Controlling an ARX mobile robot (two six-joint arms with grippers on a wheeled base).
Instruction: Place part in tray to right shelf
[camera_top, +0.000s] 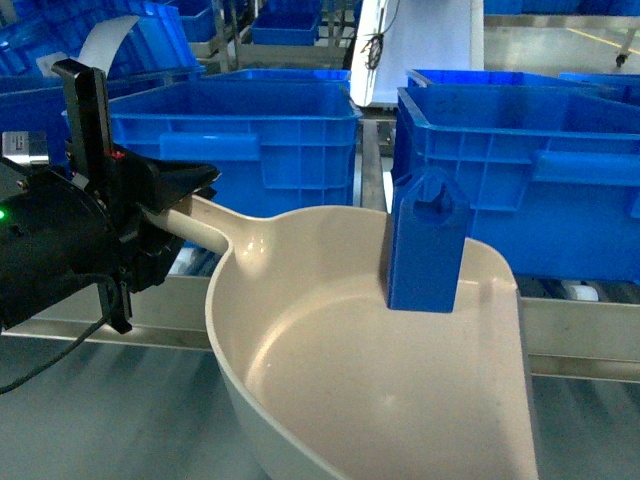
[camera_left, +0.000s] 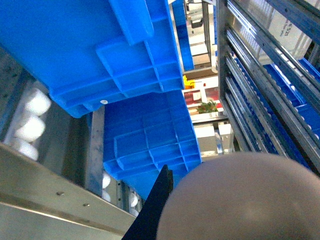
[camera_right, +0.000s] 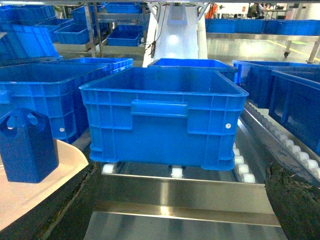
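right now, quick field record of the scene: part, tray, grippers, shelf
part: blue block standing upright in the tray
tray: cream scoop, held by its handle, front lip near the rail
left gripper: shut on the handle
right gripper: open and empty
right shelf: steel front rail with white rollers behind
on shelf: blue crate resting on the rollers

My left gripper (camera_top: 165, 215) is matte black plastic with angular fingers, a green indicator light and a trailing black cable.
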